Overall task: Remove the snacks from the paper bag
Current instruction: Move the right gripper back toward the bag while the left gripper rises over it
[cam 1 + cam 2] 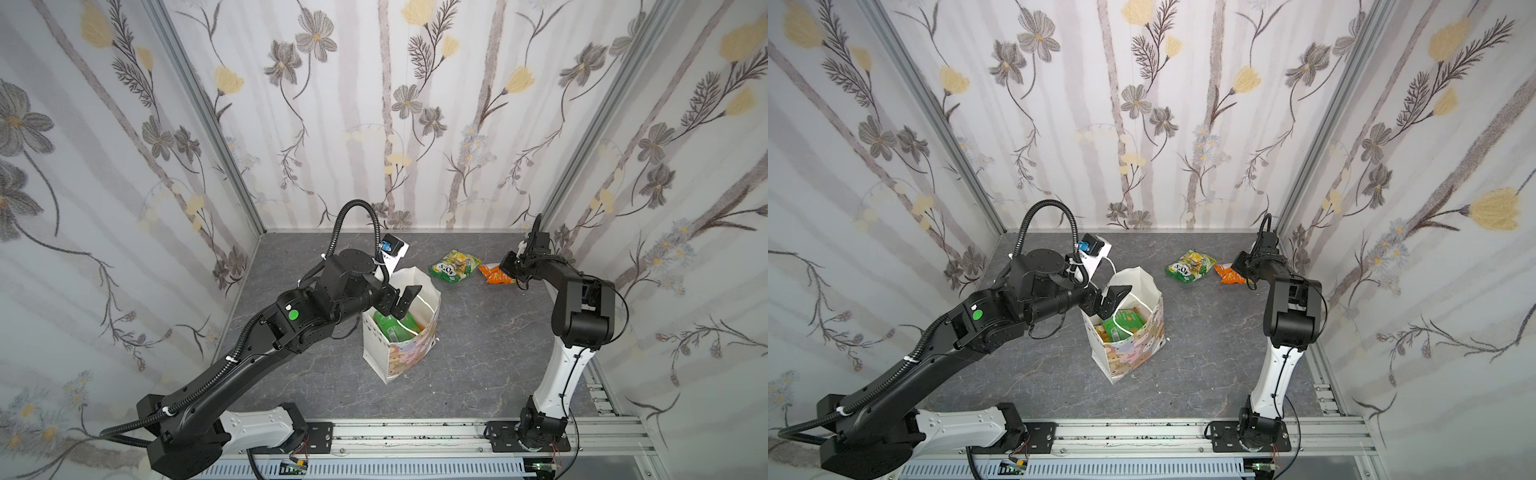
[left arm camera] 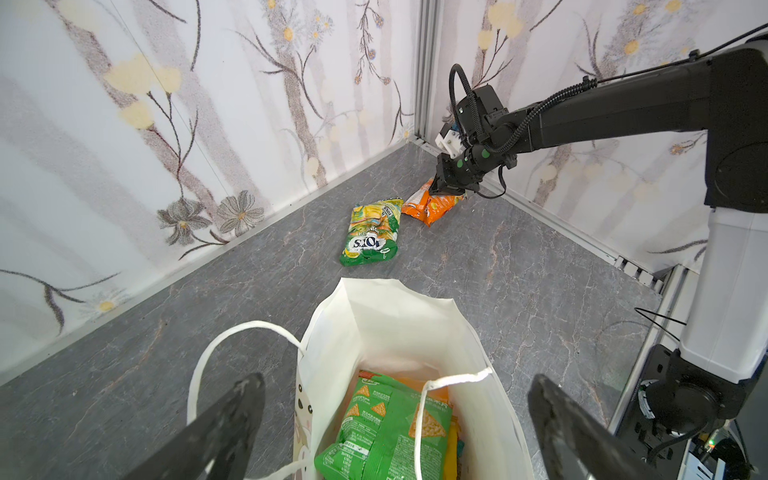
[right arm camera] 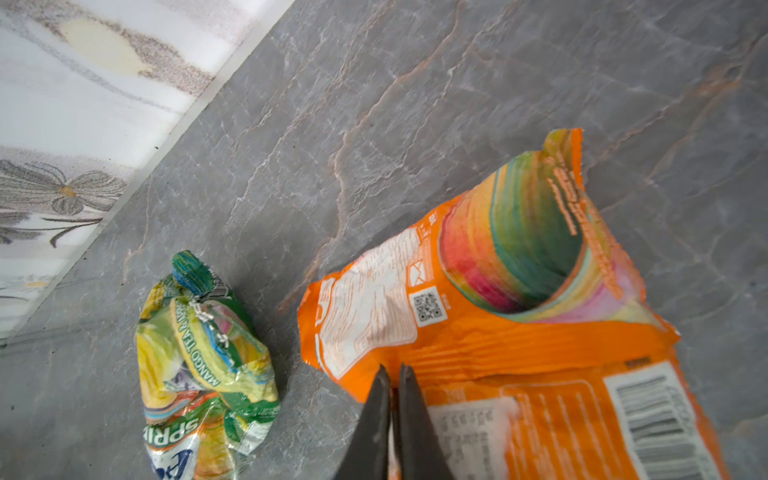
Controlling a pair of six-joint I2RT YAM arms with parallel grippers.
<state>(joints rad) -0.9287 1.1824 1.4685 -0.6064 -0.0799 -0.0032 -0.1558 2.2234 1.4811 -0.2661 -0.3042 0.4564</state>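
Observation:
The white paper bag (image 1: pixel 399 357) (image 1: pixel 1133 349) (image 2: pixel 374 307) stands open mid-table, holding a green snack packet (image 1: pixel 392 326) (image 1: pixel 1125 322) (image 2: pixel 386 432) with orange and yellow packets under it. My left gripper (image 1: pixel 399 305) (image 1: pixel 1109 303) (image 2: pixel 397 382) hangs open and empty just above the bag's mouth. Two snacks lie at the back right. One is a green-yellow packet (image 1: pixel 455 266) (image 1: pixel 1190 266) (image 2: pixel 372 232) (image 3: pixel 208 361), the other an orange packet (image 1: pixel 492 274) (image 1: pixel 1227 276) (image 2: pixel 432 203) (image 3: pixel 540 353). My right gripper (image 1: pixel 505 276) (image 1: pixel 1237 274) (image 2: pixel 440 191) (image 3: pixel 392 370) pinches the orange packet's edge, with only a slit between its fingers.
Floral walls close in the grey marbled table (image 1: pixel 478 353) on three sides. The back right corner is just behind the right gripper. A metal rail (image 1: pixel 415 432) with both arm bases runs along the front edge. The bag's cord handles (image 2: pixel 419 399) hang loose at its mouth.

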